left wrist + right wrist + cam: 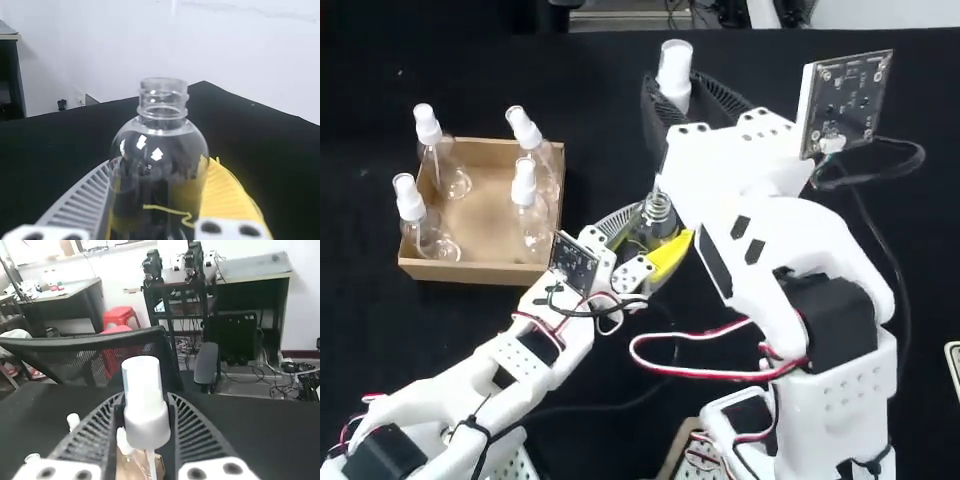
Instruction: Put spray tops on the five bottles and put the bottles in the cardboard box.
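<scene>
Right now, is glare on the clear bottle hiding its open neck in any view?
Left wrist view: small white highlights sit only on the shoulder of the bottle; the neck reads plainly against the pale wall. High view: no glare there, though the right arm crowds it. Right wrist view: the white spray top stands out against the dark chair back.

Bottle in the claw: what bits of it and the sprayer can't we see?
High view: the lower part of the bottle, hidden by the left gripper and right arm.
Left wrist view: its base, cut off by the edge.
Right wrist view: where the spray top tube ends, cut off between the right gripper fingers.
</scene>
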{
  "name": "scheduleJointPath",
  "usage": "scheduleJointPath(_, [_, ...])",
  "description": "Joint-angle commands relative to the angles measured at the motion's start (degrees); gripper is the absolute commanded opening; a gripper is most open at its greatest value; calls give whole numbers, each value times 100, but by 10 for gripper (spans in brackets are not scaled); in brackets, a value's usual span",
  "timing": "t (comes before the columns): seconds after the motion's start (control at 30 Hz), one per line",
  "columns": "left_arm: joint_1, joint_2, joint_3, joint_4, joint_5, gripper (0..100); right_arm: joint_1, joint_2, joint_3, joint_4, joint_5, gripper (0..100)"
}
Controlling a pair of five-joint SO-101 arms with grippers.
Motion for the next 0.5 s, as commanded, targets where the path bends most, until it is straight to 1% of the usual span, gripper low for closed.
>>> scheduleJointPath(0.0, [57, -70, -286, -105, 44, 30, -53, -136, 40, -176, 18, 11])
scheduleJointPath(0.17, [57, -70, -259, -105, 62, 30, 149, -127, 84, -185, 18, 11])
scheduleJointPath(0.37, [66, -70, -233, -123, 79, 30, 149, -127, 110, -185, 18, 11])
scheduleJointPath(0.47, [66, -70, -233, -123, 79, 30, 149, -127, 356, -334, 18, 11])
